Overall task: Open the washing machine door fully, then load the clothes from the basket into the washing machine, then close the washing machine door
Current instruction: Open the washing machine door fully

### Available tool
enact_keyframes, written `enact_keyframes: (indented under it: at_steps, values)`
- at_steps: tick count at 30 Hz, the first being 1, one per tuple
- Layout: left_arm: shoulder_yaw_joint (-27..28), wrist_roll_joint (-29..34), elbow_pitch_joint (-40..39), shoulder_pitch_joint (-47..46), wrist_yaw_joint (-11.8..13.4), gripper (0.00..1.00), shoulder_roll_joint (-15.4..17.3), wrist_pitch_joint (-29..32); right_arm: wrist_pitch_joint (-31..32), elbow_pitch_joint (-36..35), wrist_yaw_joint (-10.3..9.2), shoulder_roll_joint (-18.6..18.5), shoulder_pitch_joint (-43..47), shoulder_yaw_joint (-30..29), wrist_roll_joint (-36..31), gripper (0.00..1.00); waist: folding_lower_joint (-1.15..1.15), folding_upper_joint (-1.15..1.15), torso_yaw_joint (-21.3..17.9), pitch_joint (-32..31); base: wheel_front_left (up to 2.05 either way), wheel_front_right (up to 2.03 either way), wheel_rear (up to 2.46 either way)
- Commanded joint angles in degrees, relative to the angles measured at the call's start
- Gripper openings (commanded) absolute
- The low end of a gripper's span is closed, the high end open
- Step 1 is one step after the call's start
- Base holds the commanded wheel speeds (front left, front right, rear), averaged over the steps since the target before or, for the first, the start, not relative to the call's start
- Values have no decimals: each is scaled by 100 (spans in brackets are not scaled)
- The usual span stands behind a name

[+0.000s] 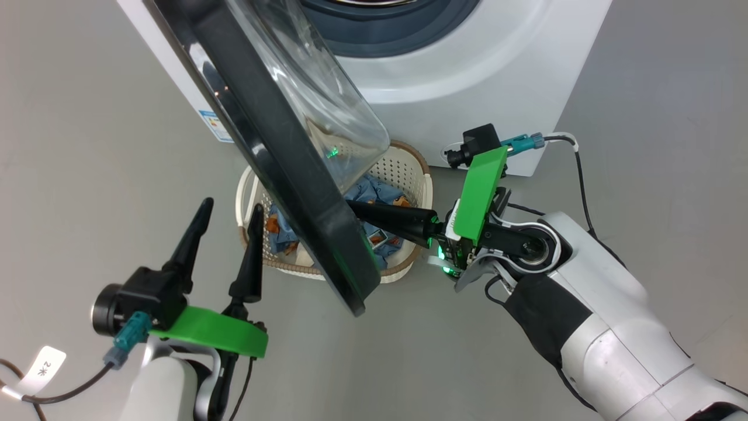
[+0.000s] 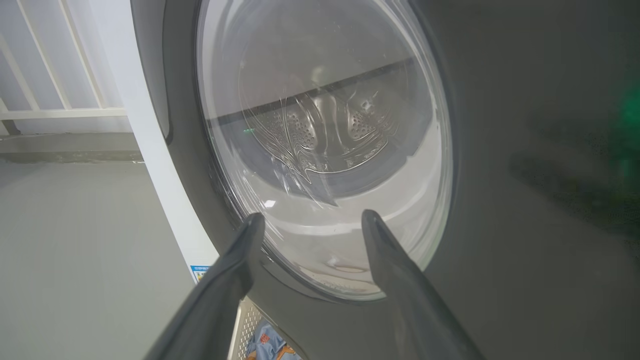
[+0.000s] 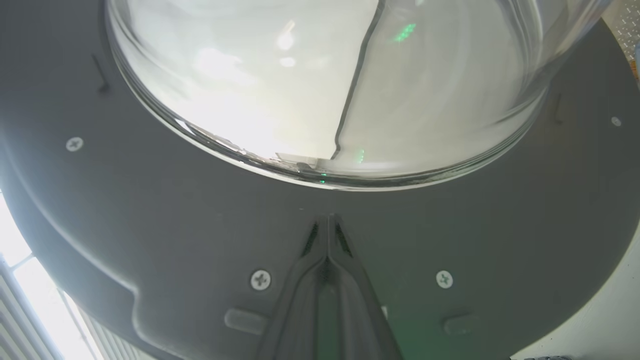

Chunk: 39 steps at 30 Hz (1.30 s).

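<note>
While right pincer [image 3: 327, 218], tips together, rests against washing machine door [image 1: 280, 152] inner rim, left pincer [image 1: 231, 204] gapes just outside it.

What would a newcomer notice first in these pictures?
The big black-rimmed washing machine door stands partly open across the middle of the head view. The shut right gripper is set against its inner face above the basket of blue clothes; the left gripper stands open outside it.

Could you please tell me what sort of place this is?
Probably a laundry corner: a front-loading washing machine, its glass door open, and a basket of clothes on a grey floor.
</note>
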Motion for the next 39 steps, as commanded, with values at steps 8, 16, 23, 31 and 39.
enact_keyframes:
  at_steps: [8,16,23,31,39]
  values:
    - [326,53,-169,68,8,100,148,-37,-285,-190,58,-5,-171,170,296,0,0,0,-142,-10,0,0,0]
    - [425,101,-171,75,-8,100,148,-37,-706,-421,58,-303,-127,257,510,0,0,0,-273,-2,0,0,0]
    - [563,173,-147,99,-31,100,148,-37,-1700,-699,58,-687,-48,288,307,100,0,0,-375,-92,0,0,0]
    - [737,244,-170,213,-50,100,148,-37,-2826,-1152,58,-1153,229,281,-262,100,0,0,-526,-254,0,0,0]
    - [931,315,-205,364,-69,100,148,-37,-4104,-1621,58,-1739,674,263,-1275,100,0,0,-747,-475,0,0,0]
